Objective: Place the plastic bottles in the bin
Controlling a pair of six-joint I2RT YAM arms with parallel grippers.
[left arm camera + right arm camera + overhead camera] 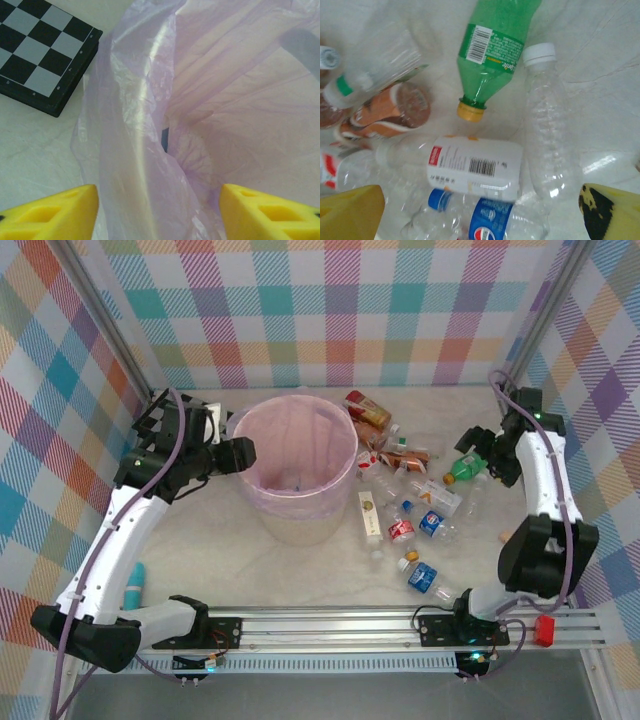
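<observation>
Left arm (110,540) bent over bin (300,520), left fingers (55,210) spread empty, right fingers (610,212) splayed above bottles (492,47)

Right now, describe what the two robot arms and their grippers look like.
The left arm and right arm are white tubular links between bulky black joints, each trailed by a lilac-grey cable. The left gripper and right gripper have bright yellow wedge-shaped plastic fingers; one right finger shows black scuff marks.

Sprite on green bottle (496,47); Pepsi logo on blue-labelled bottle (489,226)
</observation>
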